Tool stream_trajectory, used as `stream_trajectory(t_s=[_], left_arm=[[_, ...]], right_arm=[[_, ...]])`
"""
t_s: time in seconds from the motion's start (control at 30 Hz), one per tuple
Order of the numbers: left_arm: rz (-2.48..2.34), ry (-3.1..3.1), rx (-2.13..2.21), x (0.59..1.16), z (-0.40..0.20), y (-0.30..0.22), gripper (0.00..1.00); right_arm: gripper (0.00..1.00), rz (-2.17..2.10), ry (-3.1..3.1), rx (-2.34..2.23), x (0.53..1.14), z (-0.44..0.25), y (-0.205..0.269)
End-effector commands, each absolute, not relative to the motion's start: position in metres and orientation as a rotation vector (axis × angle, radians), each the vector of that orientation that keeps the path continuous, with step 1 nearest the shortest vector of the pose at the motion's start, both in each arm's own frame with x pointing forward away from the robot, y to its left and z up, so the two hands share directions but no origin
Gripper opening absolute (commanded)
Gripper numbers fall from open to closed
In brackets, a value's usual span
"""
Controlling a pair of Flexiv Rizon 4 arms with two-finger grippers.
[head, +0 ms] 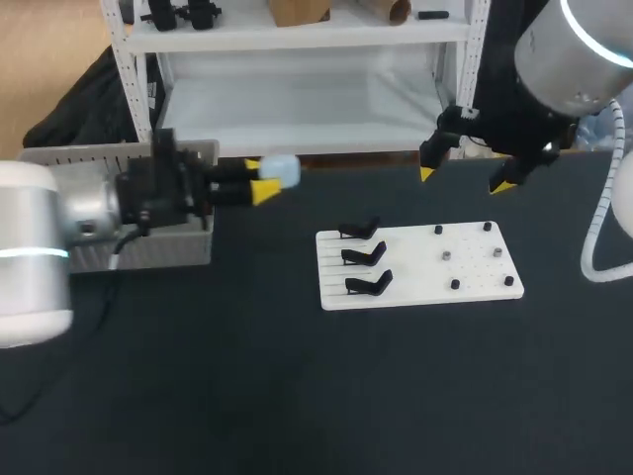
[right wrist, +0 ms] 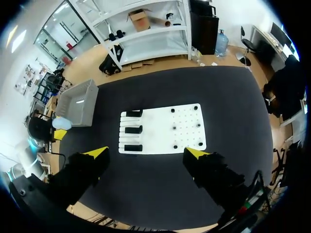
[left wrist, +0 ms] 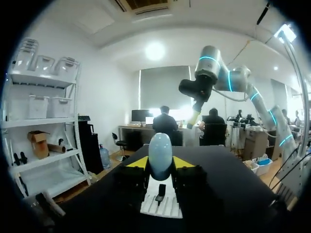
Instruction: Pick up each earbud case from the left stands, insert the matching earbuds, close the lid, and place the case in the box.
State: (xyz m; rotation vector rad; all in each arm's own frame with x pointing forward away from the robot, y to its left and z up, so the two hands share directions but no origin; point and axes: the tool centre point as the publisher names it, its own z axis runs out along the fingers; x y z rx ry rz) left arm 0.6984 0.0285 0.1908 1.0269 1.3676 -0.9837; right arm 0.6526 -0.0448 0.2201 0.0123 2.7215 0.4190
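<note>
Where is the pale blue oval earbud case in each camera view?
Head view: pale blue oval earbud case in the left gripper, beside the grey bin.
Left wrist view: between the gripper's fingers.
Right wrist view: tiny, by the grey bin.
Shared landmark: white board with black stands.

I count two claws, the left claw (head: 263,184) and the right claw (head: 464,180). One pale blue earbud case (head: 283,169) is pinched between the left claw's fingers, and one grey box (head: 168,249) sits beside that claw. Ahead of the right claw are one white board (head: 415,292), three black stands (head: 362,255) and six small pegs (head: 446,254).
</note>
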Motion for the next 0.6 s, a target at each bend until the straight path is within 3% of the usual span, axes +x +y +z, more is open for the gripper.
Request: stream_trajectory(t_s=[0.03, 0.6], left_arm=[[-0.85, 1.47, 0.892, 0.691, 0.195, 0.073, 0.0], [-0.741, 1.69, 0.581, 0.752, 0.142, 0.164, 0.0]], right_arm=[[1.0, 0.416, 2.705, 0.018, 0.65, 0.219, -0.045], [1.0, 0.416, 2.705, 0.018, 0.65, 0.219, -0.045]])
